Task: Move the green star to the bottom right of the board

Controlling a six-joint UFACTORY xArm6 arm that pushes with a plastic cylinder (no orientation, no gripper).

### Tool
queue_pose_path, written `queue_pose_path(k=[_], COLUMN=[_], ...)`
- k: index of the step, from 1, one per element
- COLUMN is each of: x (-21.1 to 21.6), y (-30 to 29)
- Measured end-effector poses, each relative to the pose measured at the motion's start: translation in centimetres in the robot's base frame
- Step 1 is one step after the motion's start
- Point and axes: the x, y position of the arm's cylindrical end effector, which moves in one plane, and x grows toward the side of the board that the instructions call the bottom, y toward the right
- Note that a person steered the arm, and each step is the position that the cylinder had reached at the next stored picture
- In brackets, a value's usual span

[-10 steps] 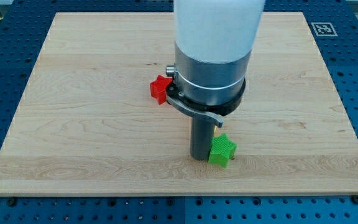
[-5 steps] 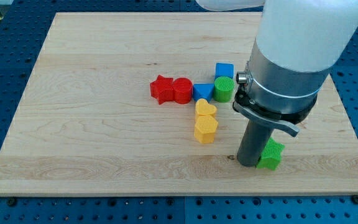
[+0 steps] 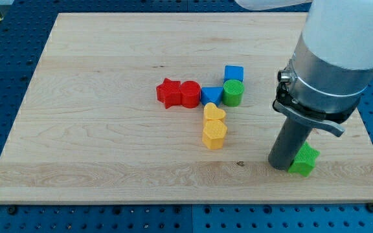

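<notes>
The green star (image 3: 305,160) lies on the wooden board (image 3: 96,142) near its bottom right, partly hidden by the rod. My tip (image 3: 281,166) rests on the board, touching the star's left side. The arm's large grey and white body rises above it at the view's right.
A cluster sits mid-board: a red star (image 3: 168,92), a red cylinder (image 3: 190,94), a blue triangle (image 3: 211,96), a green cylinder (image 3: 233,93), a blue cube (image 3: 234,74). A yellow heart and a yellow hexagon lie below them. The board's right edge is close to the green star.
My tip and the green star have slid rightward together along the lower part of the board. The arm no longer covers the middle cluster of blocks.
</notes>
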Motion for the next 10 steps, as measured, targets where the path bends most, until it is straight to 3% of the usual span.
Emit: queue_pose_path(k=[5, 10], x=[-2.2, -1.3], y=[1.7, 5.0])
